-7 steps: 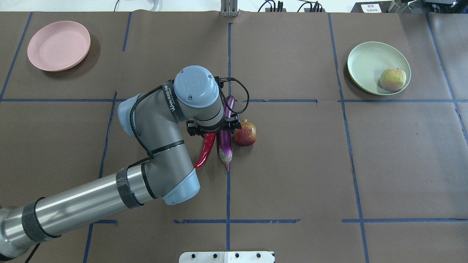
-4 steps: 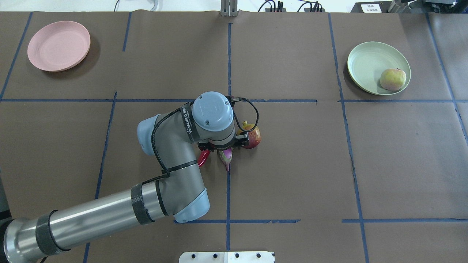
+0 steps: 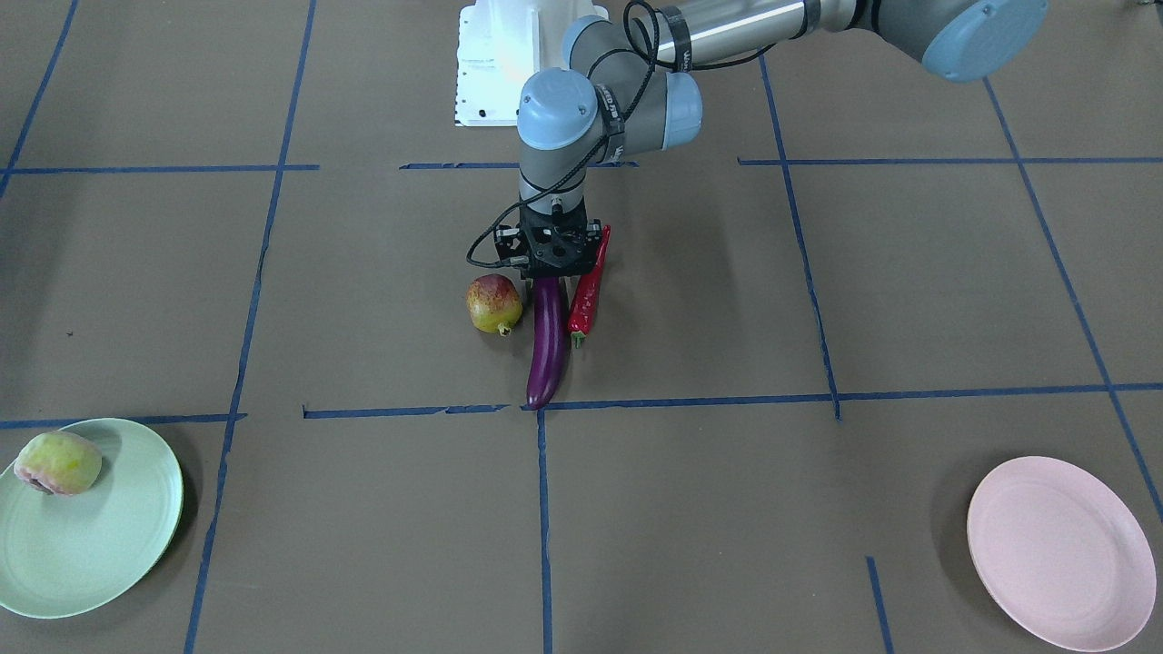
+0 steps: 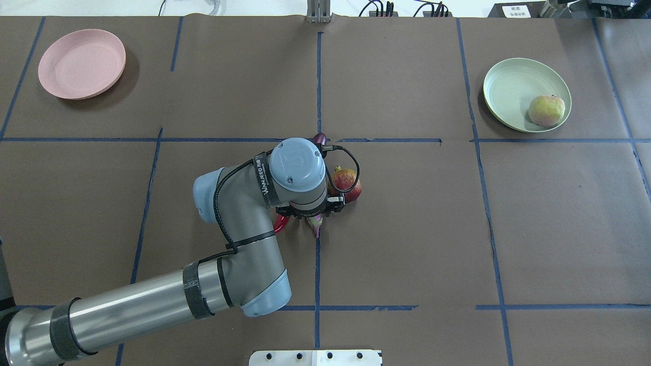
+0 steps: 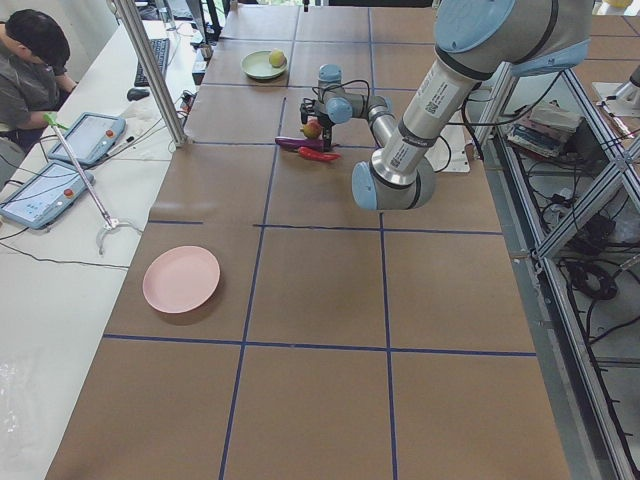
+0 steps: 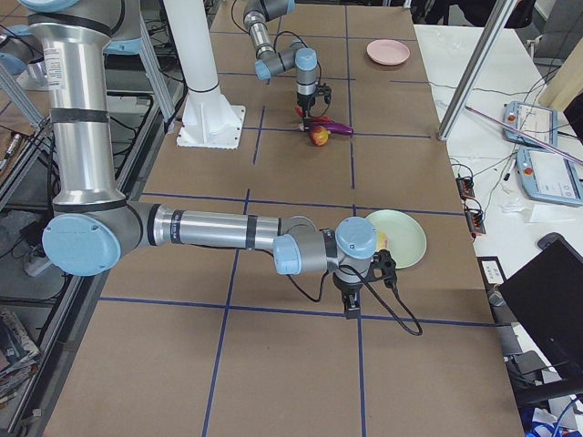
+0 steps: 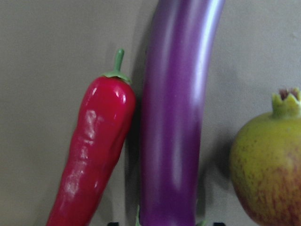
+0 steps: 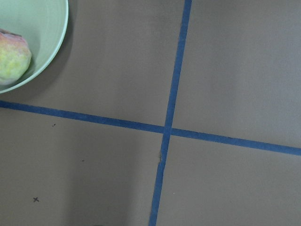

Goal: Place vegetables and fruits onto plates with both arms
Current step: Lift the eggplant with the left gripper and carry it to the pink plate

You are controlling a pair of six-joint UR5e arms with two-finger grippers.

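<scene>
The purple eggplant (image 3: 545,345) lies mid-table between the red chili (image 3: 589,291) and the pomegranate (image 3: 494,304). My left gripper (image 3: 550,262) is low over the eggplant's cap end. The left wrist view shows the eggplant (image 7: 176,122), the chili (image 7: 91,155) and the pomegranate (image 7: 268,174) close up, with a dark fingertip either side of the eggplant, so the gripper looks open. The peach (image 4: 546,110) sits on the green plate (image 4: 508,86). The pink plate (image 4: 81,63) is empty. My right gripper (image 6: 349,308) hangs beside the green plate (image 6: 405,238); it is open.
The white base block (image 3: 495,64) stands at the table's near edge. Blue tape lines (image 4: 318,269) mark a grid on the brown cover. A person (image 5: 30,60) and tablets (image 5: 45,190) are at a side table.
My left arm has moved along the eggplant toward its cap end and come lower over it. The pomegranate has shifted slightly; the peach, vegetables and plates have not moved.
</scene>
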